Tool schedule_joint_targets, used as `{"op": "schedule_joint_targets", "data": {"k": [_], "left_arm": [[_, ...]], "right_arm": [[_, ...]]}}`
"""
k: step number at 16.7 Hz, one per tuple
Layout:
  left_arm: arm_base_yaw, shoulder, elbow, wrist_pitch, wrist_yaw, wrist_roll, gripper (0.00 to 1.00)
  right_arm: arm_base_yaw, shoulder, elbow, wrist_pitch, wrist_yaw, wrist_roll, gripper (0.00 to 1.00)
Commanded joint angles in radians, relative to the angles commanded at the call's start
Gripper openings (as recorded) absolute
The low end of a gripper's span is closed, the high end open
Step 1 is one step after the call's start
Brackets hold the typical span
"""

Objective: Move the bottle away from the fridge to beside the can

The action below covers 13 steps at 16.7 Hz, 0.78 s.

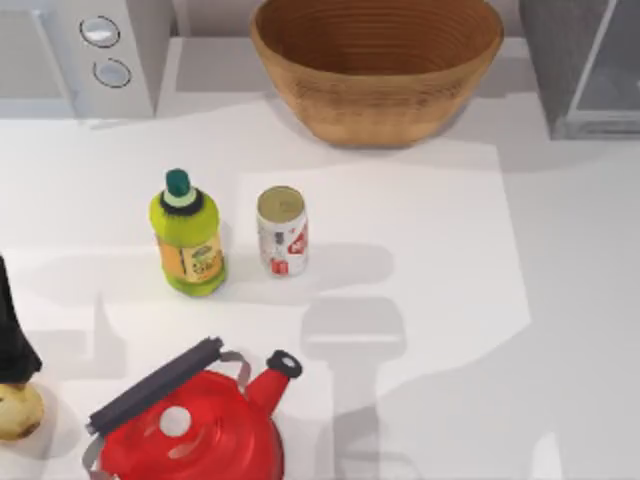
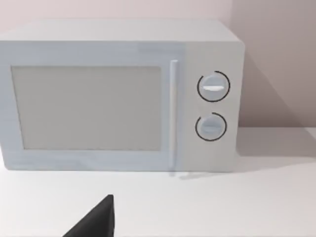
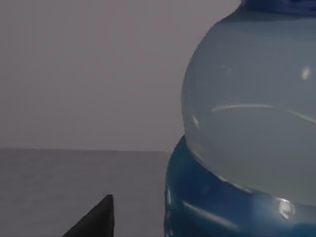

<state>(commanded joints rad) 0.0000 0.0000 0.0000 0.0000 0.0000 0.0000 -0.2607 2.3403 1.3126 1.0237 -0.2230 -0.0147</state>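
The bottle (image 3: pixel 247 123), clear with a blue cap and a blue label, looms very close in the right wrist view. My right gripper (image 3: pixel 158 232) is open just beside it. One dark fingertip (image 3: pixel 98 219) stands apart from the label with a gap between them. Behind the bottle is a flat dark grey surface. The can (image 1: pixel 282 230), white-silver with a red mark, stands upright mid-table in the top view. The fridge (image 1: pixel 585 60) fills the far right corner. My left gripper (image 2: pixel 158 232) is open and faces the white microwave (image 2: pixel 123 94), with one fingertip (image 2: pixel 98 219) in sight.
A yellow-green bottle (image 1: pixel 187 235) stands just left of the can. A red kettle (image 1: pixel 190 430) sits at the front left and a wicker basket (image 1: pixel 375 60) at the back centre. A dark shape (image 1: pixel 12 330) and a pale round thing (image 1: pixel 15 410) lie at the left edge.
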Motion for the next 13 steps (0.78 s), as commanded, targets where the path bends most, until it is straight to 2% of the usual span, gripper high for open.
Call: {"op": "schedule_joint_targets", "data": {"k": [5,13], "left_arm": [[0.000,0.000,0.000,0.000,0.000,0.000,1.00],[0.000,0.000,0.000,0.000,0.000,0.000,1.00]], "right_arm": [[0.003,0.013,0.028,-0.015,0.003,0.000,1.00],[0.003,0.013,0.028,-0.015,0.003,0.000,0.40]]}}
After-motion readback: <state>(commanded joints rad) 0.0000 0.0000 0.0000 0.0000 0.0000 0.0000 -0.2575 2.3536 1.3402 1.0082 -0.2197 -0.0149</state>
